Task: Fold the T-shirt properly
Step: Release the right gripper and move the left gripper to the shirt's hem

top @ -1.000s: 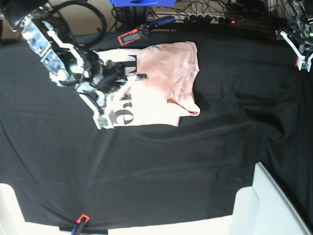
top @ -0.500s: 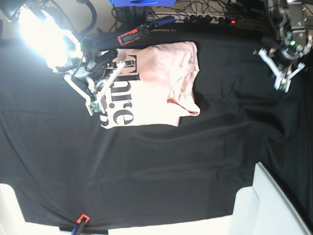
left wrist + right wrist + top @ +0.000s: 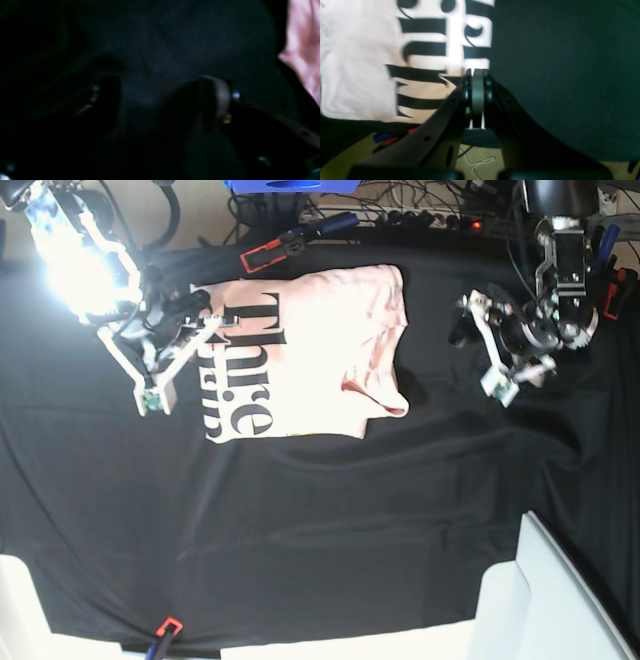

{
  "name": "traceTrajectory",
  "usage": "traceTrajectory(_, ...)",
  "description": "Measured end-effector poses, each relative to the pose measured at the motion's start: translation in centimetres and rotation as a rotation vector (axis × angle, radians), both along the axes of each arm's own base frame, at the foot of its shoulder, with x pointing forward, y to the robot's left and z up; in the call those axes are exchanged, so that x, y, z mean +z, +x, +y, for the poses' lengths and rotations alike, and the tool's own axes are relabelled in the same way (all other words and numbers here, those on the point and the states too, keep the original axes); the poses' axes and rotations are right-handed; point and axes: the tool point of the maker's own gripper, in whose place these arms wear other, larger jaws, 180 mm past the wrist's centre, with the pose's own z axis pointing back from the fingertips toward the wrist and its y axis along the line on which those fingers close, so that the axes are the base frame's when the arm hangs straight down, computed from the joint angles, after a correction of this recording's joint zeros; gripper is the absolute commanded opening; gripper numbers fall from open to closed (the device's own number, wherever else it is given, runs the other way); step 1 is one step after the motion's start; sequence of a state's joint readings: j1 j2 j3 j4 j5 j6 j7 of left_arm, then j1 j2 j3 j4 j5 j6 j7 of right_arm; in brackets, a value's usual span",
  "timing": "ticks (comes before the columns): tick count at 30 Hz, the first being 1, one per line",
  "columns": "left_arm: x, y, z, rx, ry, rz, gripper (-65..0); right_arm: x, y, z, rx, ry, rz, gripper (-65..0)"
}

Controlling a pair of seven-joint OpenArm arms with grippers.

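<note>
The right gripper point(image 3: 477, 75), jaws pressed together, has drawn back off the T-shirt point(image 3: 320, 360), uncovering its lettering. The left gripper point(image 3: 490, 345), now spread, has swung in nearer the T-shirt.

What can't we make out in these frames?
- Left wrist view: dark and blurred; the left gripper fingers barely separate from the black cloth.
- Base view: lamp glare washes out the right arm above the right gripper.
- T-shirt: the fold hides part of the lettering.
</note>
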State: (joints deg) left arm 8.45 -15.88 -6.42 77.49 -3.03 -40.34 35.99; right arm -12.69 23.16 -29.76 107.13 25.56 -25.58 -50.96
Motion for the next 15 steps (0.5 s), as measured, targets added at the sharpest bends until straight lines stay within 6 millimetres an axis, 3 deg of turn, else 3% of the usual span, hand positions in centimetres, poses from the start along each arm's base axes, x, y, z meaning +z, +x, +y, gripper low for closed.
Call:
traceTrajectory(4, 1.1, 2.0, -1.1, 0.012, -0.018, -0.037, -10.1, 0.0, 0.1, 0.1, 0.001, 0.002, -0.003, -65.0)
traceTrajectory(9, 0.7, 0.9, -0.8, 0.041, -0.039, 0.017, -10.1, 0.0, -0.1, 0.2, 0.002, 0.005, 0.001, -65.0)
traceTrajectory(15, 4.6, 4.2, 0.0, 0.214, -0.273, -0.086, -10.2, 0.0, -0.1, 0.4, 0.003, 0.009, 0.003, -65.0)
